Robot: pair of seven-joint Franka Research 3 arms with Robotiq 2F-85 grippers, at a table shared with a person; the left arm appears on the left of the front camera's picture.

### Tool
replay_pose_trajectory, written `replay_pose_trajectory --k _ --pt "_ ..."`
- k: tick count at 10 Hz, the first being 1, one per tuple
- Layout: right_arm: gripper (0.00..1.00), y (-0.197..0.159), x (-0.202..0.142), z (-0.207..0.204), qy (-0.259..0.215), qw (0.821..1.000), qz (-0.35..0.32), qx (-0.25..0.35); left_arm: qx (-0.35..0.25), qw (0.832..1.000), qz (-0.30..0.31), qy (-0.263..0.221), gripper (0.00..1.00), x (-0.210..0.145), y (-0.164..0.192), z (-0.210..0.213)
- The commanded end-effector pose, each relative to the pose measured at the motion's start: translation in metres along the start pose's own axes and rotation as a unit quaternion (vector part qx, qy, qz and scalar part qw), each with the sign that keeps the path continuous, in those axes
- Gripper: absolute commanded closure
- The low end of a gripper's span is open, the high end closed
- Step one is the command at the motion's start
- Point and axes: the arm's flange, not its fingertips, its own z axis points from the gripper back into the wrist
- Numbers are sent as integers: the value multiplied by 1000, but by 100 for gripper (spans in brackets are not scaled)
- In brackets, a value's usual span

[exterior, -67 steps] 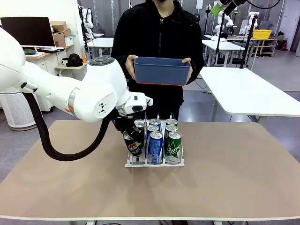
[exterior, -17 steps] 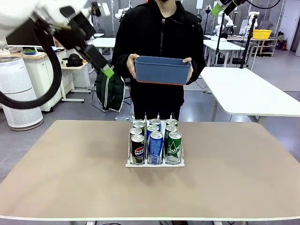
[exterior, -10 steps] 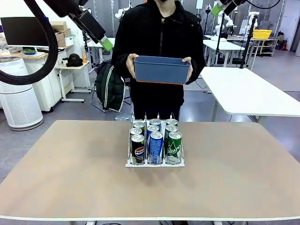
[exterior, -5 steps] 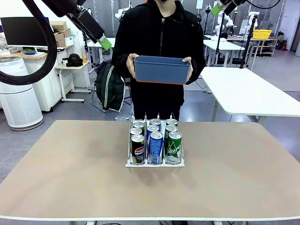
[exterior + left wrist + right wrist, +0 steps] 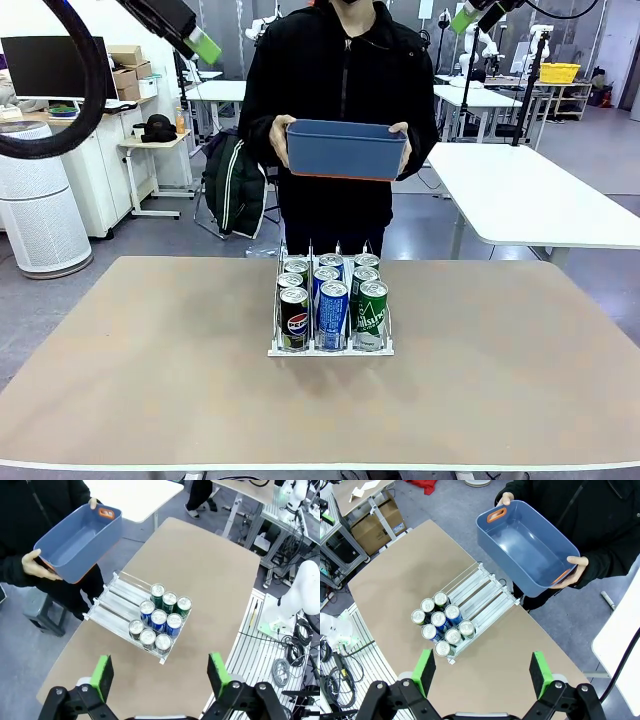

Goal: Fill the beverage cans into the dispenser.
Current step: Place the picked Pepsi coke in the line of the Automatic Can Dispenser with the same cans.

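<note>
The dispenser [image 5: 330, 347] stands mid-table with several beverage cans [image 5: 331, 312] packed into the front of its three lanes: black ones on the left, blue in the middle, green on the right. From above, the cans [image 5: 159, 618] fill the near end of the dispenser [image 5: 112, 601] and the far lane ends are bare. My left gripper [image 5: 203, 45] hangs high at the upper left, open and empty [image 5: 160, 674]. High above the table too, my right gripper [image 5: 482, 674] stands open and empty off to the right of the dispenser [image 5: 487, 592]; in the front view the right gripper [image 5: 467, 17] shows at the top edge.
A person at the far side holds an empty blue bin [image 5: 345, 150] with both hands above the table edge; the bin [image 5: 525, 542] has orange handle cut-outs. The tan table [image 5: 150, 380] is bare around the rack. White tables stand behind on the right.
My left arm has risen further up and to the left, away from the table. The cans, the dispenser and the person's bin have stayed put.
</note>
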Motion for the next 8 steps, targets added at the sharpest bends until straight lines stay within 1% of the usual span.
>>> replay_pose_trajectory --k 1,3,6,8 --pt "0 1 -2 0 2 1000 -1 1 -15 1000 -18 -11 0 14 10 1" --pt "0 1 -2 0 2 1000 -1 1 -1 999 -36 -6 0 23 17 7" --pt "0 1 -2 0 2 1000 -1 1 2 999 -37 -3 0 23 14 3" --pt "0 1 -2 0 2 1000 -1 1 7 1000 -26 -8 0 28 13 4"
